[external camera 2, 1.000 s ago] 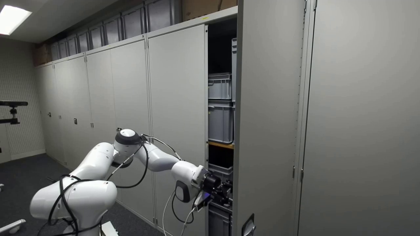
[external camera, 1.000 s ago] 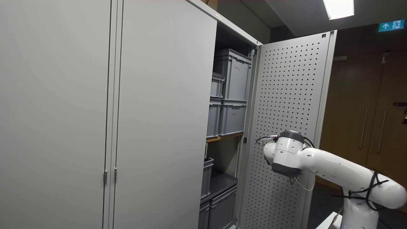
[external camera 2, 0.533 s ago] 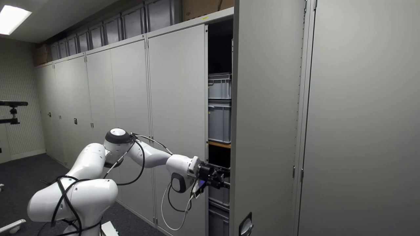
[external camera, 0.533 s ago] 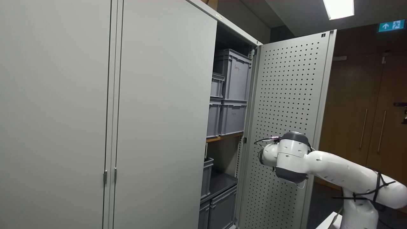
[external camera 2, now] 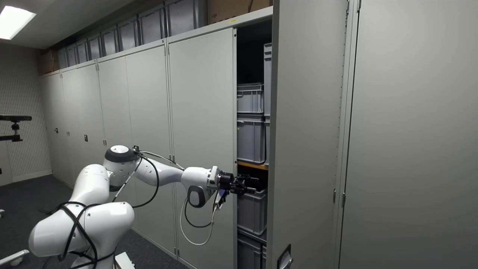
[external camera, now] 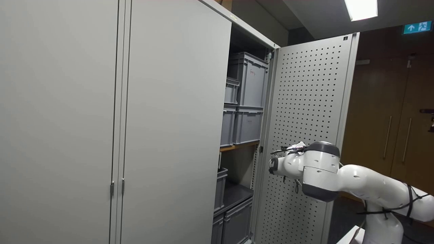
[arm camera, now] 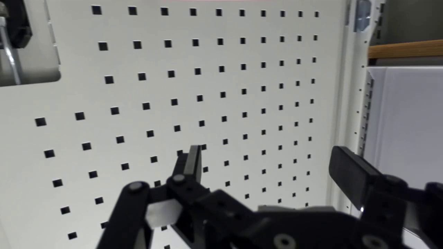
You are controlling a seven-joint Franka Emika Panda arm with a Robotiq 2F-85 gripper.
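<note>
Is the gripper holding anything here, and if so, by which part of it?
Nothing is held: in the wrist view the gripper stands open, with the perforated door showing through the gap between its fingers.

Cabinet door (external camera 2: 306,123): swung slightly toward closing half a second ago, now swung back, a little wider than a second ago.
Fingers (external camera 2: 249,190): raised and drawn back in an exterior view; a gap is now left before the door's edge, which was reached in that view half a second ago.
Tall bin (external camera 2: 267,78): a wider strip is now exposed beside the door's edge.
Lower bin (external camera 2: 252,213): less of it is now covered by the fingers.
Arm (external camera 2: 162,175): its dark-capped joint (external camera 2: 120,154) has been carried farther from the bins in both exterior views.
White cable (external camera 2: 198,244): lifted, its loop now shown whole.
</note>
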